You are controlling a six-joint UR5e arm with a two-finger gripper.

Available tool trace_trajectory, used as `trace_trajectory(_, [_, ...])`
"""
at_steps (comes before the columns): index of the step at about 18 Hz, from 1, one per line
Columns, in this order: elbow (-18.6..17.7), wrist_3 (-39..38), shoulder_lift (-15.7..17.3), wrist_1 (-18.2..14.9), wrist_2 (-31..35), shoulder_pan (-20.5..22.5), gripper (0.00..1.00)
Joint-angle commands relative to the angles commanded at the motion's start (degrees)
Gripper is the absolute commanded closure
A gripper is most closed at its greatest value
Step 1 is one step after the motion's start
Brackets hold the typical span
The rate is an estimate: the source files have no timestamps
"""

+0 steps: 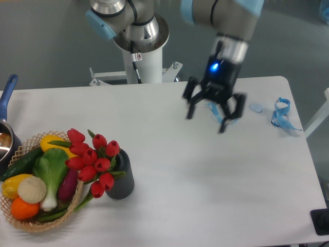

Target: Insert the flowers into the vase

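Observation:
The red tulips (92, 157) with green stems and leaves stand in the mouth of the dark grey ribbed vase (122, 181) at the front left of the white table (205, 180), leaning left over the basket's edge. My gripper (206, 119) hangs above the table's back right part, far from the vase. Its fingers are spread open and hold nothing.
A wicker basket (31, 224) with toy vegetables sits at the front left, touching the flowers. A pot with a blue handle (7, 92) is at the left edge. Blue ribbon (280, 114) and a small blue scrap (255, 108) lie at the back right.

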Motion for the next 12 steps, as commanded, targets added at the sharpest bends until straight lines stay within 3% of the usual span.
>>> trace_trajectory(2, [1.0,5.9,0.6,-2.7,0.9,0.3,0.00])
trace_trajectory(6, [3.3,18.6,2.0,-11.2,3.3,3.5,0.00])
trace_trajectory(8, [3.2,23.4,2.6,-12.3,5.9,4.8,0.00])
trace_trajectory(12, [2.9,24.5,3.0,-12.8,5.8,5.5,0.00])
